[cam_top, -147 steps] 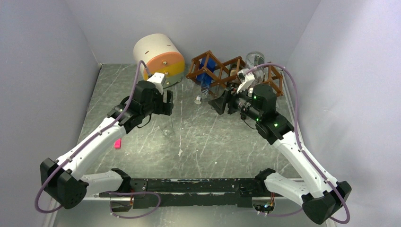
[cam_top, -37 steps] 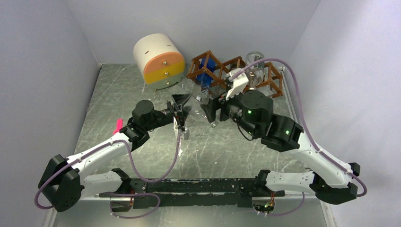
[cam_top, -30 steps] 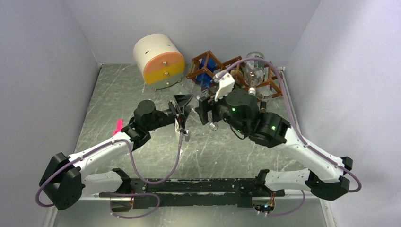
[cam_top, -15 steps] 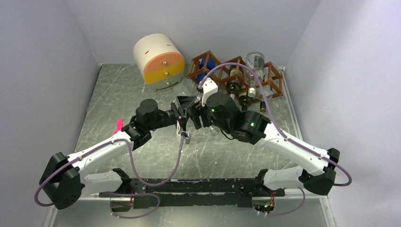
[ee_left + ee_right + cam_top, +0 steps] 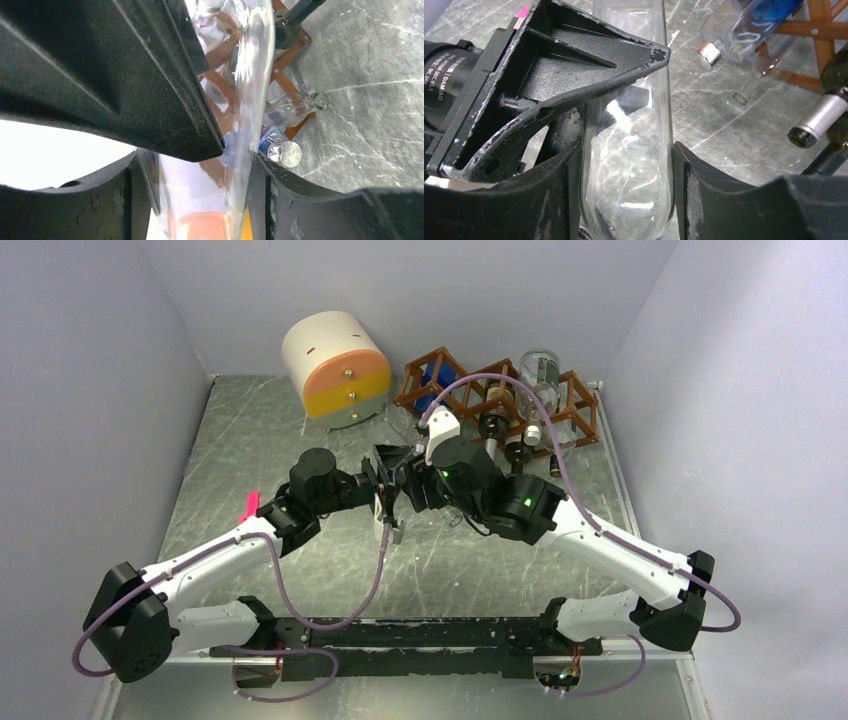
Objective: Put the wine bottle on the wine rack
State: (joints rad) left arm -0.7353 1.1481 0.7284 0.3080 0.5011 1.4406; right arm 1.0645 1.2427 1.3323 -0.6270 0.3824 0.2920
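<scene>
My left gripper (image 5: 195, 202) holds the clear wine bottle (image 5: 626, 125) by its body, near the wine rack (image 5: 816, 27). My right gripper (image 5: 626, 195) seems closed on it too. I judge the glass stiff, slippery and fragile.

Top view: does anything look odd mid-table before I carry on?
Yes: the clear bottle is clamped by both the left gripper and right gripper at once, from opposite sides. The wine rack looks upright.
</scene>
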